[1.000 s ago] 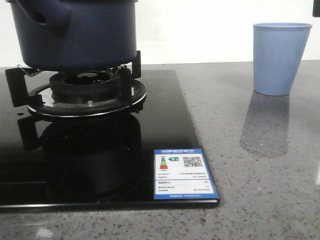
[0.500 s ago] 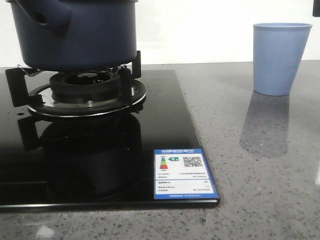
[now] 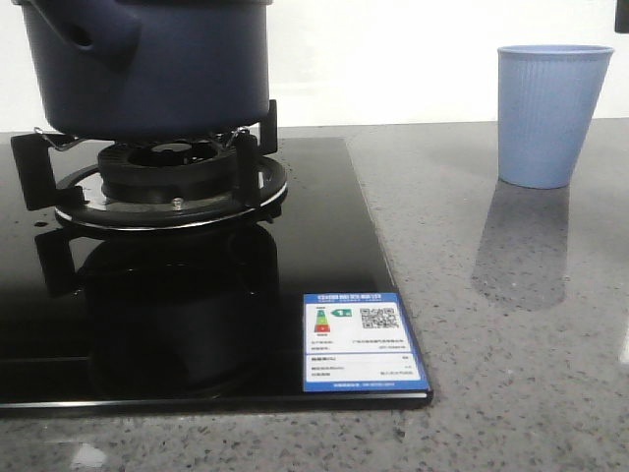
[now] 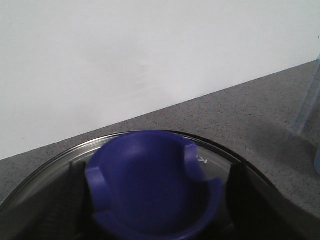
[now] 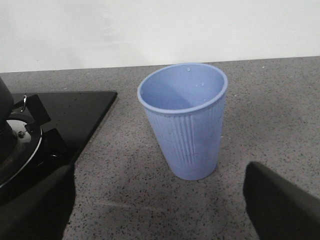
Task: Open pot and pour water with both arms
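While the pot [image 3: 147, 64] sits on the burner [image 3: 169, 182] at far left, its lid knob [image 4: 152, 185] lies between the left fingers [image 4: 75, 200].
Whether they grip it I cannot tell; close squarely, lift straight. Right fingers [image 5: 280, 200] spread wide, empty, near the cup [image 5: 186, 120].

Kitchen setup. Black glass gas hob [image 3: 324, 246] with burner [image 3: 167, 167] and pot stand, energy label [image 3: 362, 340] stuck on its corner, set on a grey speckled stone counter [image 3: 511, 324]. Pot [image 3: 147, 59] on the burner, plastic cup [image 3: 550, 113] on the counter, plain white wall [image 3: 393, 59] behind.
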`<state>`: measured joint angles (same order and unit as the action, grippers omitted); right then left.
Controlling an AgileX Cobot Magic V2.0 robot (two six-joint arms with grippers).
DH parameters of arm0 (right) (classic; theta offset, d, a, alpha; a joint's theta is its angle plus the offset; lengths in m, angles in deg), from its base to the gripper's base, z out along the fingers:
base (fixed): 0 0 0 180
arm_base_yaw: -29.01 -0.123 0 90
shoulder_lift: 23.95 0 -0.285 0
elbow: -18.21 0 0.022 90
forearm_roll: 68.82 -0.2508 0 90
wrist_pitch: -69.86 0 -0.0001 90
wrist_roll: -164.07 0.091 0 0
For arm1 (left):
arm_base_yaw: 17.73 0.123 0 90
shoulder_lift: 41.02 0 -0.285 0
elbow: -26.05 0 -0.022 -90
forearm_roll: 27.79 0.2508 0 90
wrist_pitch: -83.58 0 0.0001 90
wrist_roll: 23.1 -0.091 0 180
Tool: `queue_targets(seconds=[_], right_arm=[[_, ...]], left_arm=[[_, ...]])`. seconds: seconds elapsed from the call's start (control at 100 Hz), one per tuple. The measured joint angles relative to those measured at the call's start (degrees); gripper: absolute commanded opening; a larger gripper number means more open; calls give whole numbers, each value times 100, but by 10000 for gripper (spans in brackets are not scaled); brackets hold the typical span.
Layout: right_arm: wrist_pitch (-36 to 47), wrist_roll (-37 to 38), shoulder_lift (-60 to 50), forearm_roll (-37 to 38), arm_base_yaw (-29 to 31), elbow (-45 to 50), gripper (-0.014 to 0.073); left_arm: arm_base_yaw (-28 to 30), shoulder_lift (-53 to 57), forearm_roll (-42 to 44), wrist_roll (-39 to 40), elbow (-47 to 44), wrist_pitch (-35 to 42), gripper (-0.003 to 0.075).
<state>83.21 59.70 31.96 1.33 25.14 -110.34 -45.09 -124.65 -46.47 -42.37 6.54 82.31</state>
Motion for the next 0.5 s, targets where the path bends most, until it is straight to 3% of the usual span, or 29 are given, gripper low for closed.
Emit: queue_targets(seconds=[0.5], right_arm=[[0, 0, 0, 22, 0, 0, 594]], left_arm=[[43, 854, 0, 0, 0, 169, 566]])
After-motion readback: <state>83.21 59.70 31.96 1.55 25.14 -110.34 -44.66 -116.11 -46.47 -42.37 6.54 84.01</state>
